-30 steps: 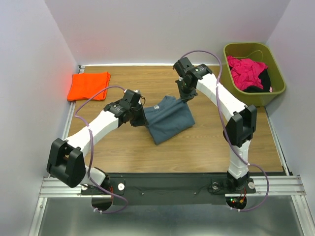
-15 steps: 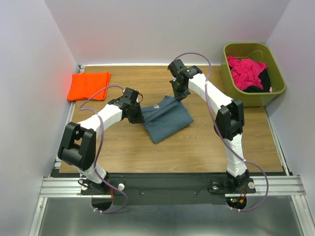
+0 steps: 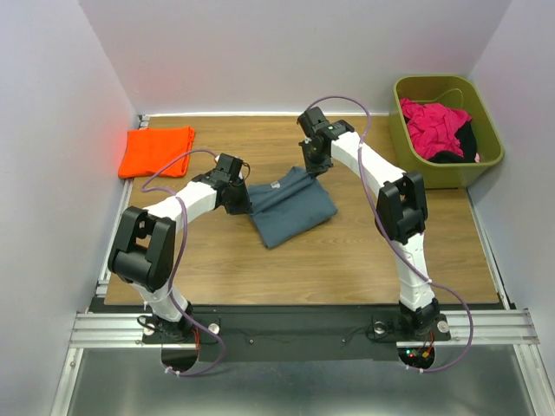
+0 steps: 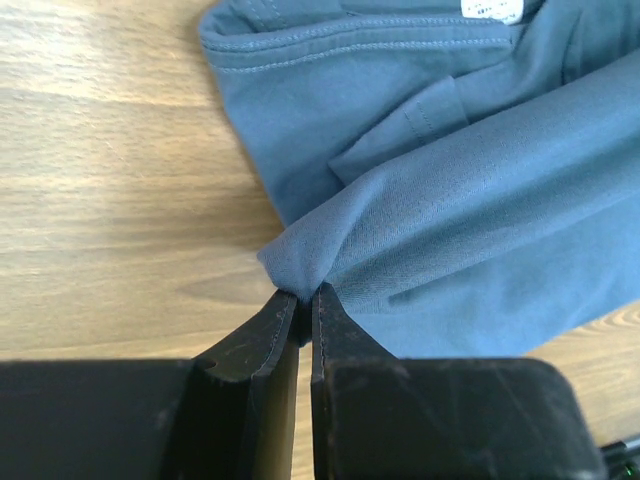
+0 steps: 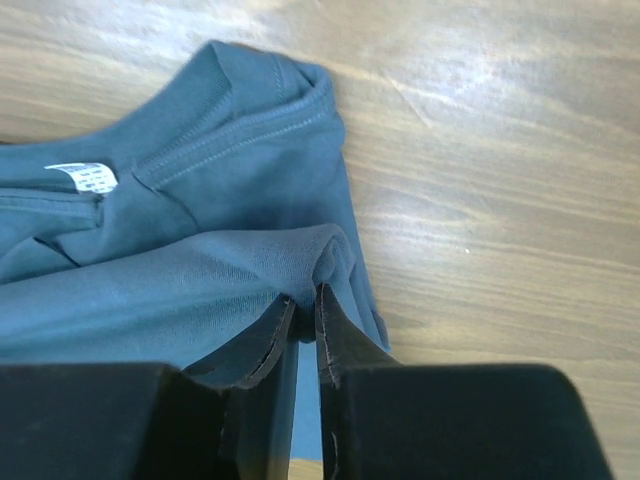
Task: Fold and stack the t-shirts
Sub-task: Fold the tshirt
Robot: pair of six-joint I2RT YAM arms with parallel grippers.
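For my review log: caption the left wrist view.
Left gripper shut on a fold of the blue-grey t-shirt over the wooden table.

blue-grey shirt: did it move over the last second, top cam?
Yes, slightly. The blue-grey t-shirt has slid left, toward the orange t-shirt and away from the green bin.

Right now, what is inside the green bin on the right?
The green bin holds crumpled pink cloth with something black at its near side. Anything underneath them is covered.
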